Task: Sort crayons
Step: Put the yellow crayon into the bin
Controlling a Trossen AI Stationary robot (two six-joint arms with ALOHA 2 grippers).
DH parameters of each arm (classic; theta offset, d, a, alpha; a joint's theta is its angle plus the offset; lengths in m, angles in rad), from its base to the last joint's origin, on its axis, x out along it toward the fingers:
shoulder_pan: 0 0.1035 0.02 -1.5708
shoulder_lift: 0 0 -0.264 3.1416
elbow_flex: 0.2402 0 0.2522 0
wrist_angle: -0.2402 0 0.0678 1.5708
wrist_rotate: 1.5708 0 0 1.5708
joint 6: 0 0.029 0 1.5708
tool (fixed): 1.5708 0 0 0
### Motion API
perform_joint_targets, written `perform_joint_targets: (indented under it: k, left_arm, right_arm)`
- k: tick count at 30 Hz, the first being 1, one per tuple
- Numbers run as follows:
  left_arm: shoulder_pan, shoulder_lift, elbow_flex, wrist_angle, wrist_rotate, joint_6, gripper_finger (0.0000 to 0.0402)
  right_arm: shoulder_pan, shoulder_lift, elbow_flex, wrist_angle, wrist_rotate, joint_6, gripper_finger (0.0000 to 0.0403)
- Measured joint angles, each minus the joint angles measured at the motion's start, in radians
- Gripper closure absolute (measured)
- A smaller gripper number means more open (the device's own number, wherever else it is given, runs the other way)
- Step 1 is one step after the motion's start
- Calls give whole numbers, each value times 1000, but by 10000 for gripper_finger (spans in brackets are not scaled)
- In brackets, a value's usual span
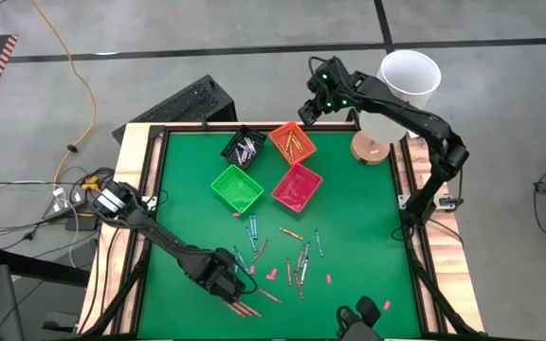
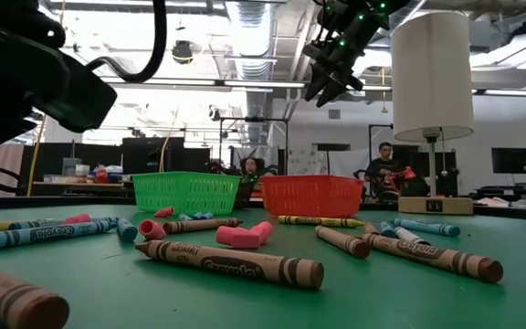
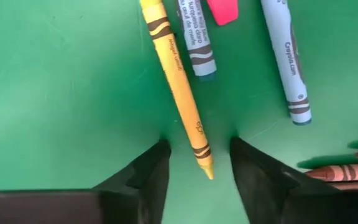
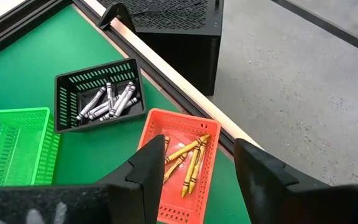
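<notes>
Several crayons [image 1: 282, 251] lie loose on the green mat toward the near side. My left gripper [image 1: 227, 284] points straight down over the near left part of the mat. It is open, and its two fingers stand on either side of the pointed end of a yellow crayon [image 3: 176, 74] that lies flat on the mat; I see no touch. Two blue crayons [image 3: 194, 37] [image 3: 284, 56] lie beside it. My right gripper [image 1: 313, 104] hangs open and empty above the orange bin [image 4: 179, 168], which holds yellow crayons [image 4: 188, 158].
A black bin [image 1: 243, 147] with grey crayons, a green bin [image 1: 237, 188] and a pink-red bin [image 1: 297, 187] stand at the far middle. A white-shaded lamp [image 1: 410, 76] stands at the far right. Brown crayons [image 3: 347, 174] and pink bits [image 1: 271, 275] lie near my left gripper.
</notes>
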Motion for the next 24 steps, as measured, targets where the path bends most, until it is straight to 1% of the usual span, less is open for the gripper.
perform_joint_targets:
  k: [2, 7, 8, 11, 13, 16, 19, 22, 24]
  left_arm:
    - [0, 1, -1, -4, 0, 2, 279]
    - [0, 1, -2, -16, 1, 8, 378]
    - [0, 2, -2, -16, 0, 7, 388]
    - [4, 0, -1, -17, 1, -2, 390]
    - [4, -7, 16, -36, -15, -2, 390]
    - [2, -25, 58, -122, -98, 10, 397]
    - [21, -79, 95, -204, -170, 44, 397]
    - [38, -129, 100, -270, -210, 68, 398]
    - [47, -174, 99, -318, -269, 82, 398]
  right_arm:
    - [0, 0, 0, -2, 0, 0, 216]
    - [3, 0, 0, -7, 0, 0, 216]
    - [3, 0, 0, -8, 0, -4, 216]
    - [3, 0, 0, -11, -1, -12, 216]
    - [3, -1, 0, -10, -24, -13, 216]
    - [2, -12, 0, 15, -80, -13, 216]
    - [2, -38, 0, 35, -127, -13, 216]
    - [2, -72, 0, 52, -186, -9, 216]
    - [2, -104, 0, 74, -237, -8, 216]
